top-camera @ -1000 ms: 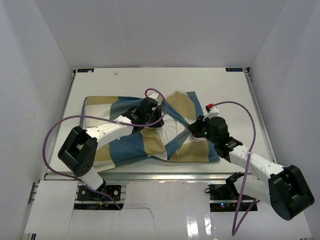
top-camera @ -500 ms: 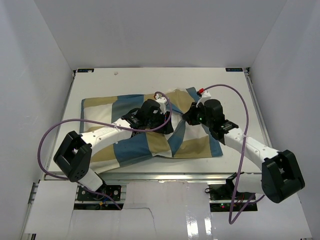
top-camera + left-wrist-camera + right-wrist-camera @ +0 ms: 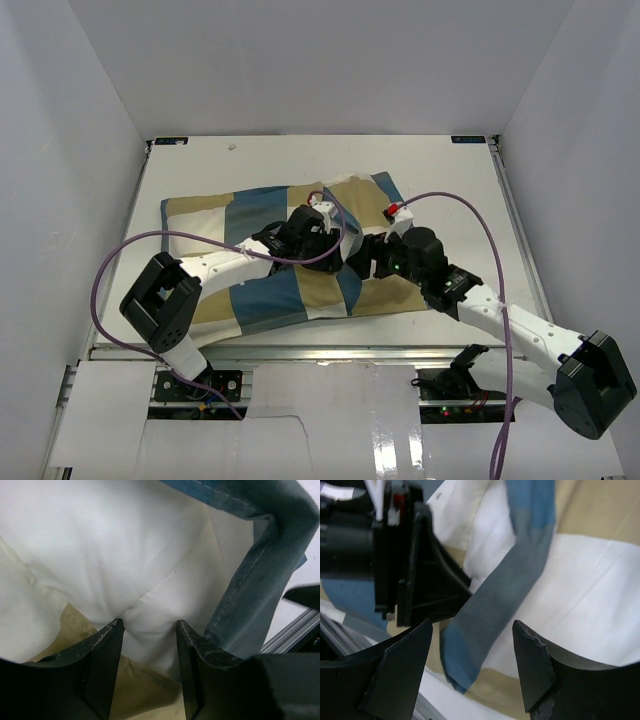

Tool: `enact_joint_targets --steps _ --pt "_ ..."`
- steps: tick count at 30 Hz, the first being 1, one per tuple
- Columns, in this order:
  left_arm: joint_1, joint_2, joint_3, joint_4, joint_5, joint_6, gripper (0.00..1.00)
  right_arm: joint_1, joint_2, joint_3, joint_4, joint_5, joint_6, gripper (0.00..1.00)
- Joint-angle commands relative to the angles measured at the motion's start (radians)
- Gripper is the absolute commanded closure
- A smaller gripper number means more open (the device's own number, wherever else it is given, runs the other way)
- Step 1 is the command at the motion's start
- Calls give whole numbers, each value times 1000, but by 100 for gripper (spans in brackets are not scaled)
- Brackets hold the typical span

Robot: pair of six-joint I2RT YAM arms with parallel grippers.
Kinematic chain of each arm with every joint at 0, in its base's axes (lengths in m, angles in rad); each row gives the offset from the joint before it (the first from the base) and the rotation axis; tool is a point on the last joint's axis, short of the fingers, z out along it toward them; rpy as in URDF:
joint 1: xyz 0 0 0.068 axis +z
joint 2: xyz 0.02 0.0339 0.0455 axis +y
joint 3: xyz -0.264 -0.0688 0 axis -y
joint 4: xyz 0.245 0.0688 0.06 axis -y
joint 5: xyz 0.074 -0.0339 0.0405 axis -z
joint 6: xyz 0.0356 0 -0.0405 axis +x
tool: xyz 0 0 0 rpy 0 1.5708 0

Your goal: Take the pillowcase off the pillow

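We see the table (image 3: 450, 170) with the pillowcase (image 3: 262, 295) across its middle, still on the pillow (image 3: 125, 555), left gripper (image 3: 149, 630) half-open against bare pillow and gripping nothing, right gripper (image 3: 471, 627) wide open around a loose blue pillowcase fold, not clamping it.

The soft blue, tan and cream checked fabric pillowcase (image 3: 250, 295) lies across most of the depth of the flat white table (image 3: 440, 170), from its left side to right of centre, with the plump white rectangular pillow (image 3: 125, 555) inside it. The black two-finger left gripper (image 3: 330, 252) sits on its middle, fingers either side of a pucker of the pillow, the pillowcase's hem just to their right. Just right of it is the black two-finger right gripper (image 3: 362, 262), a strip of pillowcase lying between its fingers.
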Motion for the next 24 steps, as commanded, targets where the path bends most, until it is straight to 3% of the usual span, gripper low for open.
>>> enact_joint_targets --steps 1,12,15,16,17,18,24 --pt "0 -32 -11 24 9 -19 43 73 -32 -28 20 119 17 29" --pt "-2 -66 -45 26 -3 -33 43 155 149 -14 59 301 80 37" --pt "-2 -75 -51 24 -11 -30 41 156 143 -43 110 309 80 54" --pt "-2 -76 -50 21 -15 -30 41 156 140 -46 116 320 84 76" --pt "-2 -78 -48 18 -17 -30 41 156 132 -49 109 344 90 88" --pt "-2 -79 -50 13 -23 -28 41 156 126 -49 98 351 93 92" --pt "-2 -89 27 -56 -81 -21 40 156 -17 -109 90 334 87 92"
